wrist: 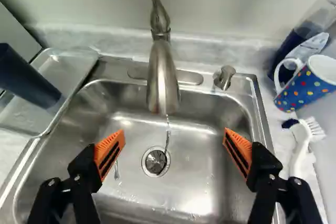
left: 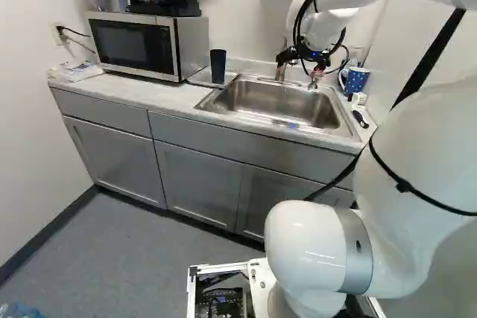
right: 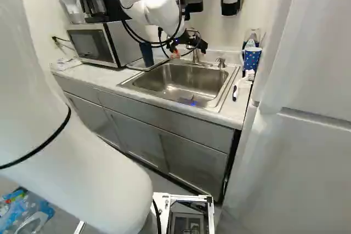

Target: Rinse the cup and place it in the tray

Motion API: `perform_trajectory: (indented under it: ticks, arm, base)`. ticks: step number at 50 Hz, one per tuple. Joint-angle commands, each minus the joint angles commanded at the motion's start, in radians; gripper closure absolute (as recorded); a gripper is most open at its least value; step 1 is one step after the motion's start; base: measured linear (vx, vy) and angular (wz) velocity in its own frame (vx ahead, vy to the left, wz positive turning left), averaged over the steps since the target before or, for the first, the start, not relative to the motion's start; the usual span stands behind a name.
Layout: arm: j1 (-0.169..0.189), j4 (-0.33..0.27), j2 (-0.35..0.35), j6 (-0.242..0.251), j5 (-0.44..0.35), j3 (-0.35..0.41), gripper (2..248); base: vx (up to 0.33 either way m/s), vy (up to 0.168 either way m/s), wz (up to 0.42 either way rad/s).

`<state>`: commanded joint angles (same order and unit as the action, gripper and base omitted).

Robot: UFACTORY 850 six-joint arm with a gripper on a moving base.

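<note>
Navy cup (left: pixel 218 66) is seen upright in the tray (wrist: pixel 65 66), at ten o'clock from the sink (left: pixel 261 98) in the left base view; the jaws are released, wide apart.

pale counter (left: pixel 156 93) | microwave (left: pixel 134 44) | white packet (left: pixel 78 71) | tray (wrist: pixel 73 67) beside inset sink (wrist: pixel 184 166) | dotted mug (wrist: pixel 306 88) near white brush (wrist: pixel 300 148)

I see one cup (wrist: pixel 25 80), one mug (wrist: pixel 307 88), one tray (wrist: pixel 73 69), one sink (wrist: pixel 195 174), one faucet (wrist: pixel 162 77).

Bright light is washing the counter (left: pixel 160 93), glare is pooling in the sink (wrist: pixel 194 195) (in patches), and soft shadows are dimming the wall (wrist: pixel 236 9).
</note>
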<state>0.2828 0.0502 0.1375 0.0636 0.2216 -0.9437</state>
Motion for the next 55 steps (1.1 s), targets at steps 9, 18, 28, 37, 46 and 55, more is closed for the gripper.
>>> perform_trajectory:
  ticks: [9,18,28,37,46,55]
  arm:
    - [0.012,0.0,0.045,0.0,0.072,0.041,3]
    - [0.013,0.0,0.048,0.0,0.135,0.044,3]
    - [0.013,0.0,0.048,0.0,0.141,0.044,3]
    - [0.013,0.0,0.048,0.0,0.141,0.044,3]
    - [0.01,0.0,0.045,0.0,0.141,0.026,3]
    - [0.003,0.0,0.023,0.0,0.139,-0.014,3]
  base:
    - [0.0,0.0,0.0]
    - [0.0,0.0,0.0]
    - [0.0,0.0,0.0]
    - [0.0,0.0,0.0]
    - [0.0,0.0,0.0]
    - [0.0,0.0,0.0]
